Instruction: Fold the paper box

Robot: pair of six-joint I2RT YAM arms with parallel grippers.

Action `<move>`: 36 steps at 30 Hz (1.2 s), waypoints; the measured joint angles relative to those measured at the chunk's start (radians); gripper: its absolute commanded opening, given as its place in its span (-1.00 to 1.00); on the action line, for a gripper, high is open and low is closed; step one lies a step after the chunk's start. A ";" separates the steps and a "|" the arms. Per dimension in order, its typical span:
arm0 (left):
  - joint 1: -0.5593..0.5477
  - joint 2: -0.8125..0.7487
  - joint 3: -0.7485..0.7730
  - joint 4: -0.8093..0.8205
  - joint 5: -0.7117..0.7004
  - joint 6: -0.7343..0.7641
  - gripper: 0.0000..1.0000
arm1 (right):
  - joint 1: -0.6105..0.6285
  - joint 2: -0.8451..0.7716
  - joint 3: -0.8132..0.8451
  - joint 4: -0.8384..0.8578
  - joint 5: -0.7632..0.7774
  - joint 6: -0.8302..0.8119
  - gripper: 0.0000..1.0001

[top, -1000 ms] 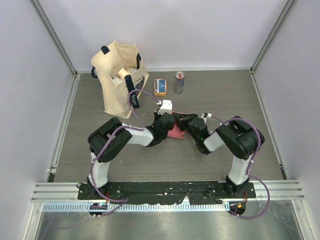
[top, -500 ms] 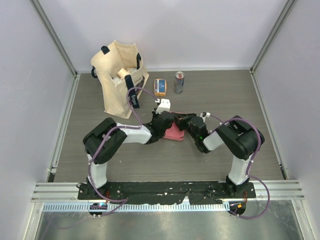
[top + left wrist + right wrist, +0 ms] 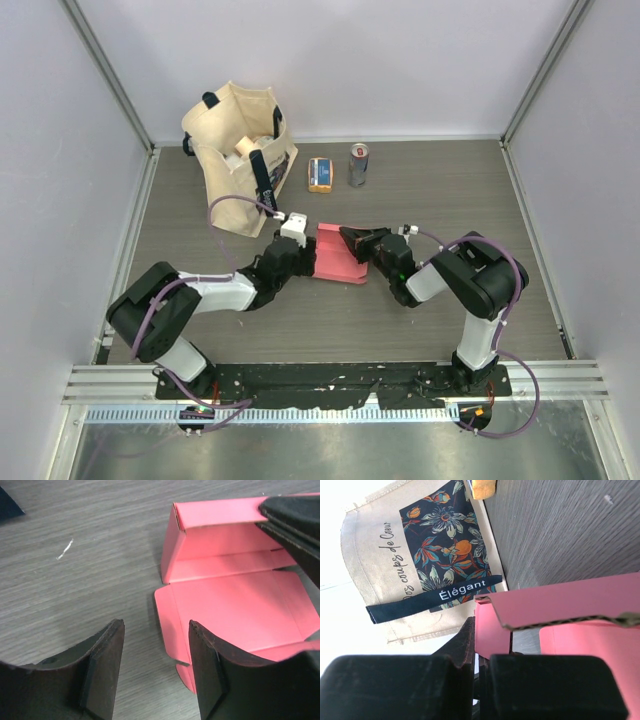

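Bright, even overhead light, soft shadows; right wrist view's pale background overexposed.

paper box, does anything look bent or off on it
The paper box lies half open, one wall raised, flaps splayed flat. In the right wrist view one panel edge looks crinkled, near where the right gripper pinches it.

The paper box [image 3: 335, 256] was plain pinkish-red thin card, half-formed and lying on the tabletop [image 3: 75, 580]. It sat just ahead of the left pincer [image 3: 156, 667], with its open mouth turned toward that pincer's spread fingers, which held nothing. Its bottom panel lay flat, with loose flaps spread at the near edge. A side wall and the back wall stood upright. The right pincer [image 3: 352, 237] was clamped on the top panel at the far corner.
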 measured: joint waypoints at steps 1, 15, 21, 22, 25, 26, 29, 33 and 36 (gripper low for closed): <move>0.005 -0.006 -0.014 0.008 0.012 -0.002 0.16 | 0.000 0.000 0.000 0.000 0.000 0.000 -0.96; 0.031 0.140 0.131 0.047 0.023 -0.018 -0.07 | -0.002 0.003 0.000 0.003 -0.007 0.000 -0.97; 0.031 0.212 0.182 0.047 -0.027 -0.006 -0.28 | -0.002 0.006 0.000 0.009 -0.007 0.000 -0.97; 0.031 0.220 0.186 0.046 -0.031 -0.005 -0.29 | -0.002 0.007 0.000 0.010 -0.007 0.000 -0.96; 0.026 0.246 0.203 0.046 -0.051 0.008 -0.35 | -0.002 0.011 0.002 0.014 -0.007 0.000 -0.97; 0.022 0.254 0.209 0.046 -0.061 0.011 -0.36 | -0.002 0.011 0.002 0.014 -0.007 0.001 -0.97; 0.008 0.274 0.224 0.044 -0.100 0.013 -0.58 | -0.002 0.011 0.005 0.013 -0.007 0.000 -0.96; -0.034 0.325 0.295 0.000 -0.214 0.008 -1.00 | 0.000 0.011 0.009 0.008 -0.002 0.001 -0.97; -0.061 0.367 0.372 -0.077 -0.312 -0.024 -1.00 | 0.000 0.012 0.010 0.004 0.020 0.006 -0.97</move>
